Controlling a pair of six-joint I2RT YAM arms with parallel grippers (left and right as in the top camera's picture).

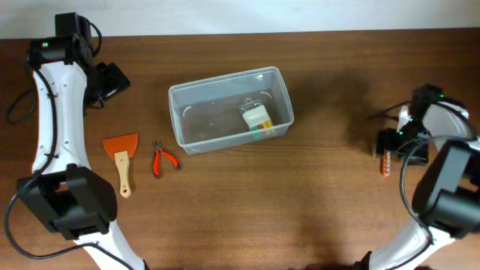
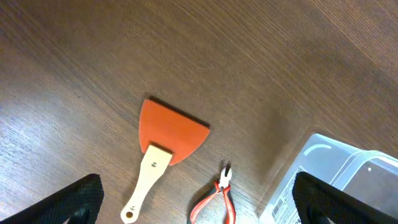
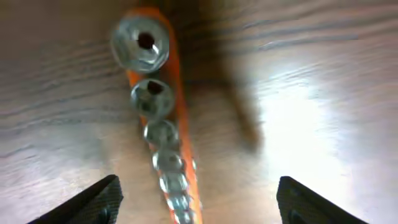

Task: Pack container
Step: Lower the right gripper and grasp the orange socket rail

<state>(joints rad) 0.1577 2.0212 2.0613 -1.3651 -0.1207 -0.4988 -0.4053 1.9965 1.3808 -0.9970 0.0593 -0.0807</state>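
Mostly dark wood-grain table (image 1: pixel 300 187), white strip (image 1: pixel 300 15) along far edge; container (image 1: pixel 210 120) central; left claw (image 2: pixel 196 194), right claw (image 3: pixel 199 194) both spread.

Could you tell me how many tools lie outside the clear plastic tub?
3: orange-bladed wooden-handled scraper and red-handled pliers, left of the clear plastic tub; orange socket rail beneath the right gripper.

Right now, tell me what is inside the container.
Inside the container lies one small white-and-green packet, near its right end. Its label is too small to read, and anything under it is covered.
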